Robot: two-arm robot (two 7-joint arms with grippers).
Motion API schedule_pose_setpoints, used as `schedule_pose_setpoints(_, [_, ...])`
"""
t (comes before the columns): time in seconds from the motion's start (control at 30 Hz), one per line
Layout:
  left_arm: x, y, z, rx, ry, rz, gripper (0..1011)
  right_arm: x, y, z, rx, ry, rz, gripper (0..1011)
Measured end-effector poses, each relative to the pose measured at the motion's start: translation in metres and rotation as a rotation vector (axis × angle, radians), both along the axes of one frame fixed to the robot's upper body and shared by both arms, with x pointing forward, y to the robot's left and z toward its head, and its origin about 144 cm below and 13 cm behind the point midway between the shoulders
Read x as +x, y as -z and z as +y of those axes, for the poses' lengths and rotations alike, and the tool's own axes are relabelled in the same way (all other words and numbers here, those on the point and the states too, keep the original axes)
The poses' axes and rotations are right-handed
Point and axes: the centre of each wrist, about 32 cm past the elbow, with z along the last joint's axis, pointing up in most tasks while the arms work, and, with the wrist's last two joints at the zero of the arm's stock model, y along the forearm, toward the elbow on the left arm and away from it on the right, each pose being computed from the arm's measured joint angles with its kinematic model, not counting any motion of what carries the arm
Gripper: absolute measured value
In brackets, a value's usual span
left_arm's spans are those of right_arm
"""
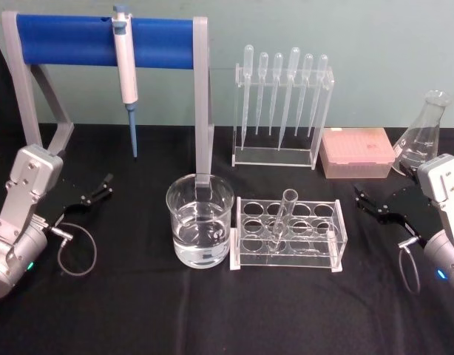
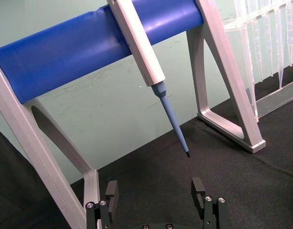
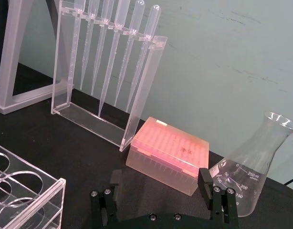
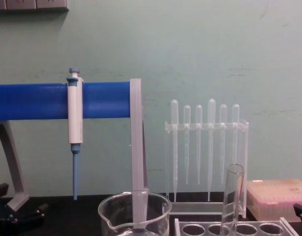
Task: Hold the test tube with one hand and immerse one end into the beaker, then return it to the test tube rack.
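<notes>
Black cloth covers the tabletop [image 1: 212, 318], and its nearest stretch is bare. Just beyond that, in the middle, sits the clear test tube rack [image 1: 327, 248]. The test tube [image 1: 281, 222] stands in one of its middle holes, leaning a little with its mouth toward the right. The beaker [image 1: 179, 222] sits just beside the rack on its left, roughly half full of clear liquid.

Nothing is gripped yet, so your step is the reach and pickup. The left claw [image 1: 101, 188] hovers well to the left of the beaker with its jaws apart and empty. The right claw [image 1: 362, 201] hovers right of the rack, also spread and empty. I would use the right one, since the left would have to reach past the beaker.

Bring it in above the rack and close on the upper part of the tube, below the rim. Match the tube's lean so the glass does not bind in the hole. Lift until the rounded end clears the rack before you carry it left.

Farther back stand the pipettor [image 1: 125, 66], the pipettes [image 1: 282, 89], a pink box [image 1: 358, 151] and a flask [image 1: 423, 137]; keep the wrist low enough to stay clear of them.
</notes>
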Motion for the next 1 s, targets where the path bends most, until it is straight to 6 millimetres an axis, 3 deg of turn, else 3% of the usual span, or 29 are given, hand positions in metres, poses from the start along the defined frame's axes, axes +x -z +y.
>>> schedule_pose_setpoints(1.0, [0.0, 0.0, 0.0, 0.0, 0.0, 0.0, 1000, 0.0, -0.0001, -0.0001, 0.0, 0.0, 0.0, 1003])
